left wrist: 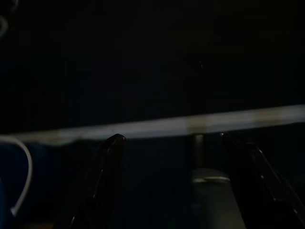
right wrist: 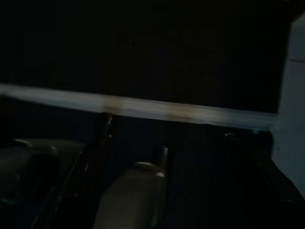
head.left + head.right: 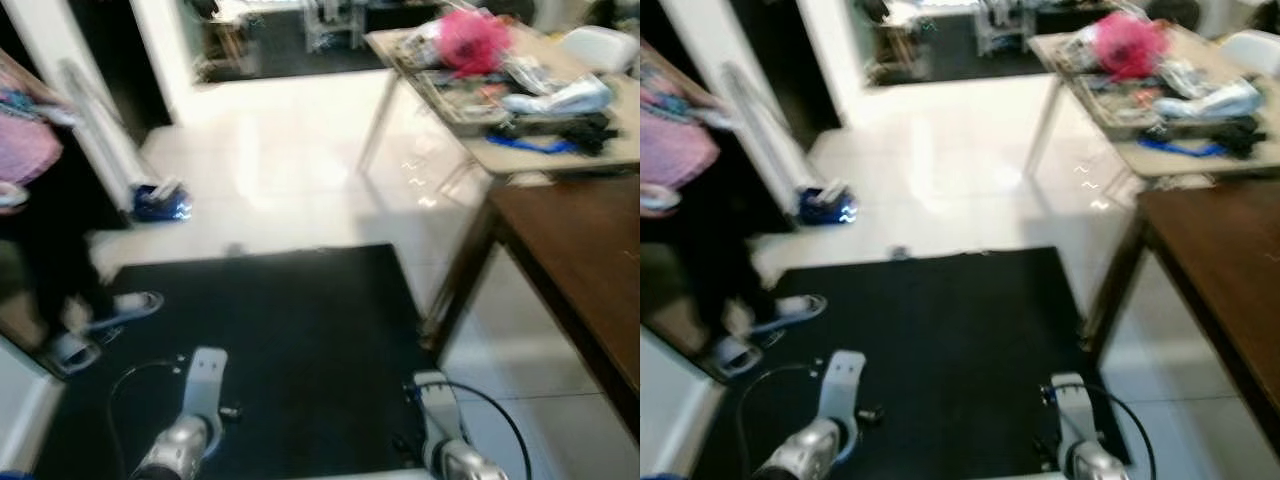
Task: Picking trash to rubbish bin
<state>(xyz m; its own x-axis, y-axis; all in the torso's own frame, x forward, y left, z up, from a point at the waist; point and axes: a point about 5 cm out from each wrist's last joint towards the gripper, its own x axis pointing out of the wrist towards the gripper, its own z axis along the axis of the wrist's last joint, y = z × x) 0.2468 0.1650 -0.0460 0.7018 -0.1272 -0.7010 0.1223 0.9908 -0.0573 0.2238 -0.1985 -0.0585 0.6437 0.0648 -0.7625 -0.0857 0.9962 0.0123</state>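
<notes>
Evidently moving the head, judging by the blur. Carrying both arms low over the black mat [image 3: 300, 330], probably for balance. Keeping the left gripper [image 1: 171, 138] spread wide and empty, and the right gripper [image 2: 167, 126] equally wide, ready for a pick. Cannot tell for sure whether the blue thing [image 3: 160, 203] on the white tiles [image 3: 300, 160] by the doorway, well apart from both, is trash.

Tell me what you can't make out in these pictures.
- Clutter on the light table: motion blur in the eye views, items unidentifiable.
- Blue thing on the floor: blurred and small.
- Person: cut off by the left edge.
- Wrist views: too dark beyond the fingers.
</notes>
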